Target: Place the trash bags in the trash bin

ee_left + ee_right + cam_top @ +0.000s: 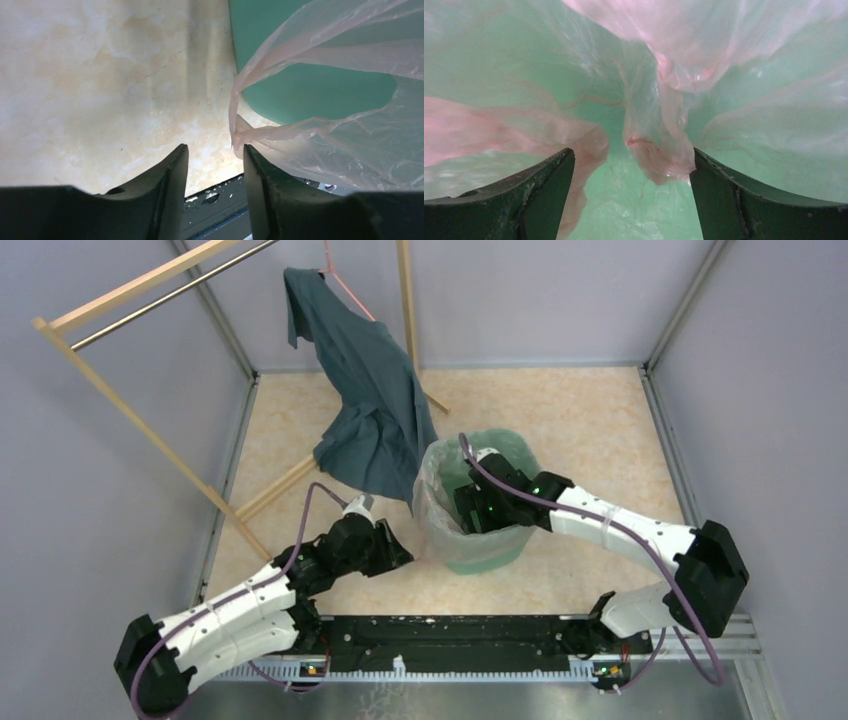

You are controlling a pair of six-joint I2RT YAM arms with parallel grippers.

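- Your left gripper (215, 150) stands with its jaws apart – pale floor shows in the gap and nothing is pinched there.
- A crumpled corner of the trash bag (350, 135) sits at the tip of one left finger (257, 170); you cannot tell from the wrist view whether film and finger actually touch.
- Seen from above, the left gripper (395, 545) is low, just beside the trash bin (490, 550) on its left side, and pointing at it.
- Your right gripper (631, 155) is spread wide, clamped on nothing. A twisted fold of the pink film (664, 125) hangs down between its fingers (724, 190), close against one of them.
- In the overhead view the right gripper (470, 505) reaches down inside the bin's mouth, the arm coming in over the rim from the right.
- The bag (430, 500) lines the bin: its film spills over the left rim and down the outer wall, while the rest billows inside, the green showing through it.
- From the left wrist, the bin's teal side (310, 95) shows bare between folds of the overhanging film.
- The bin stands upright on the marbled floor (580, 420), near the middle.
- A dark blue-grey shirt (370, 410) hangs from a pink hanger (345, 285) on a wooden rack (130, 410) – its hem drops just behind the bin's left rim.
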